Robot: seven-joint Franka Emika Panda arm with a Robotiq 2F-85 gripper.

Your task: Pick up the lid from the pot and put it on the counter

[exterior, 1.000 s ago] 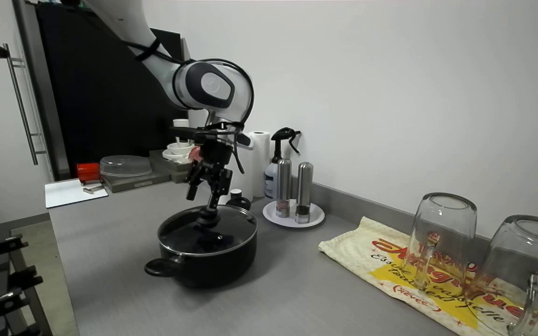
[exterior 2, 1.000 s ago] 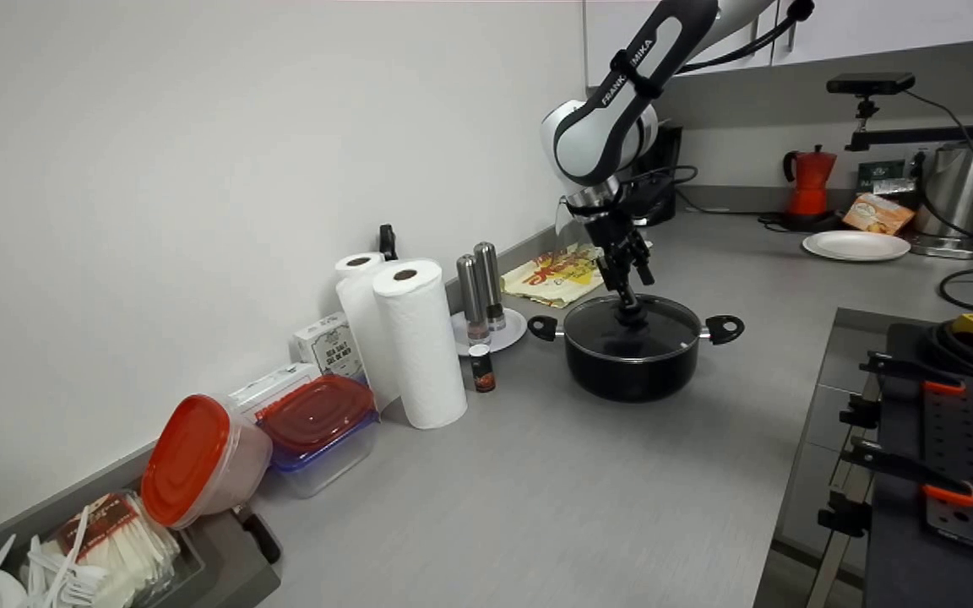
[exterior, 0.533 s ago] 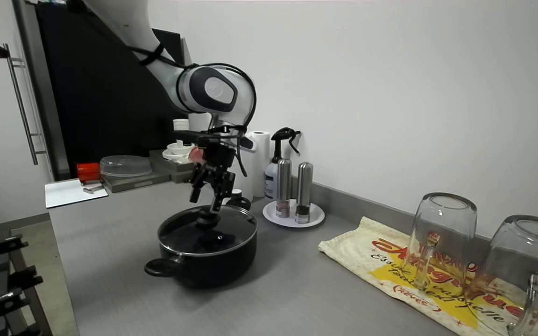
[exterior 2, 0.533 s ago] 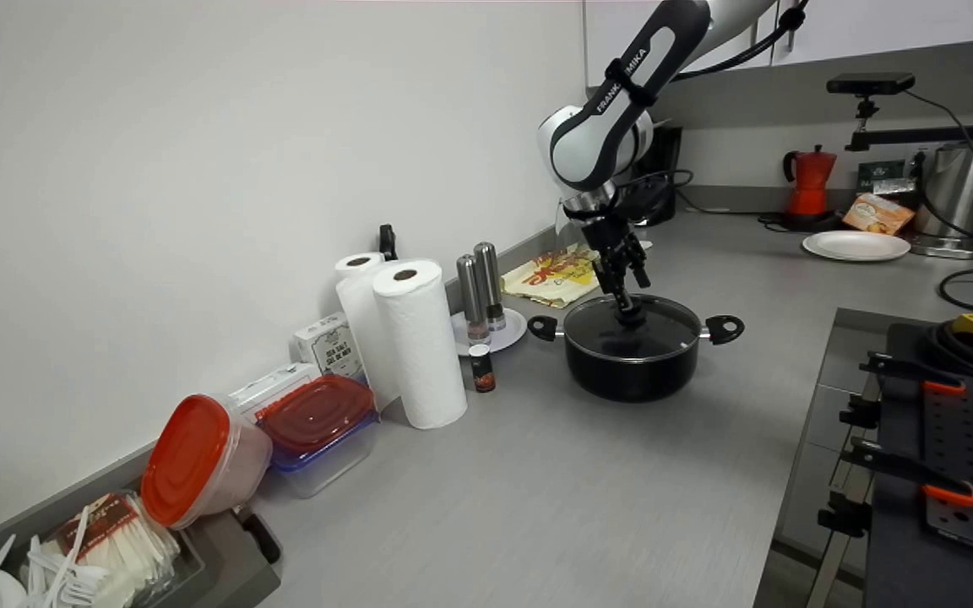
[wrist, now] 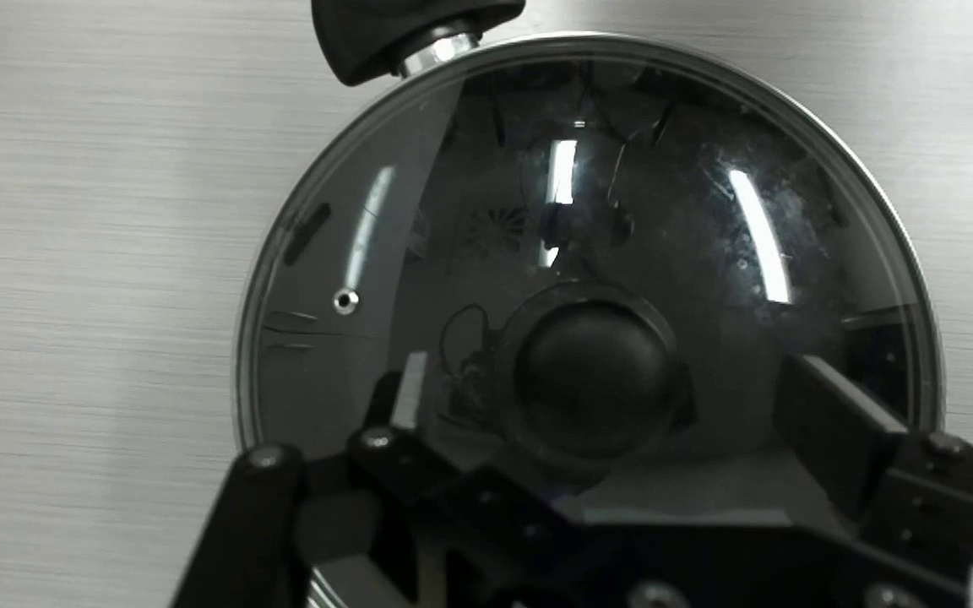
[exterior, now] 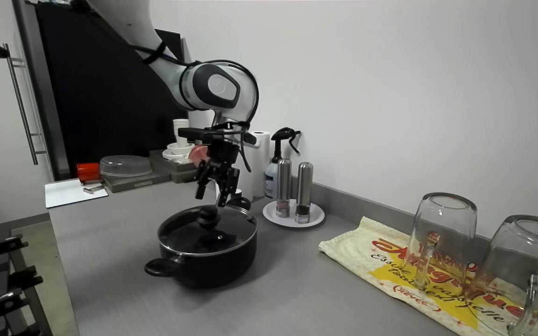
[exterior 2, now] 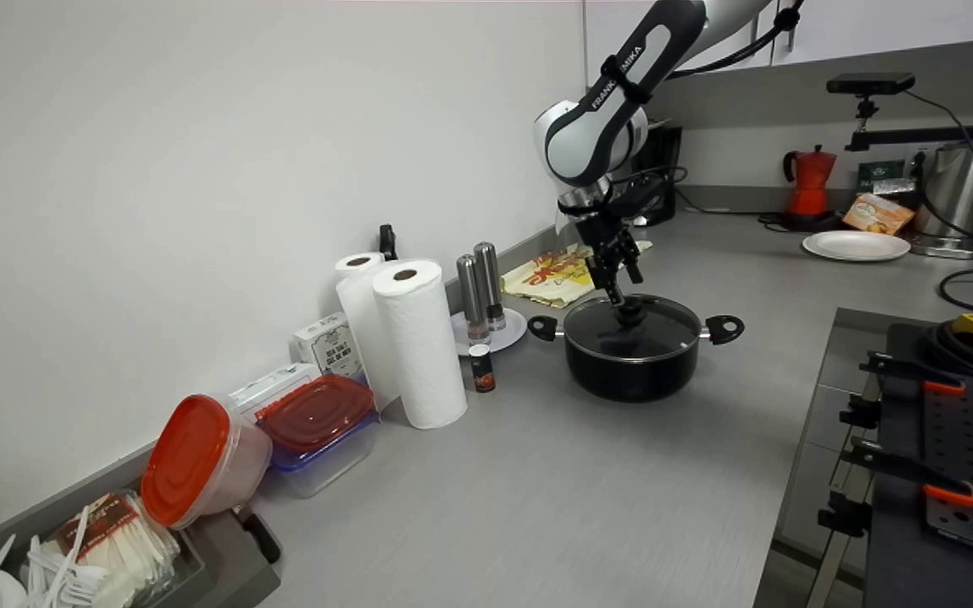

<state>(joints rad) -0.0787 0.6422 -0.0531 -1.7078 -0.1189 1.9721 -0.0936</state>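
The lid (exterior: 206, 235) sits on the pot (exterior: 217, 268), a slightly domed round of dark, glossy glass edged by a thin shiny rim (exterior: 210, 255). At its middle stands a knob (wrist: 596, 376), black, round and dull on top. In the wrist view a small metal-ringed hole (wrist: 345, 301) shows off to one side, and pale streaks of light are mirrored in the glass. The pot is wide, shallow and black, with a stubby black handle (exterior: 160, 267) joined on by a bright metal collar (wrist: 440, 52).

The gripper (exterior: 210, 198) hangs over the lid, its black, jointed fingers (wrist: 833, 431) spread well apart. In the wrist view the knob shows in the gap between them, clear of both; whether the tips are level with it, I cannot tell.

The counter (exterior 2: 537, 490) under the pot is grey with a fine brushed grain. Two slender steel grinders (exterior: 304, 189) stand upright on a round white plate (exterior: 318, 214). Farther along, two upturned clear glass mugs (exterior: 444, 219) rest on a printed yellow-and-red cloth (exterior: 360, 247).
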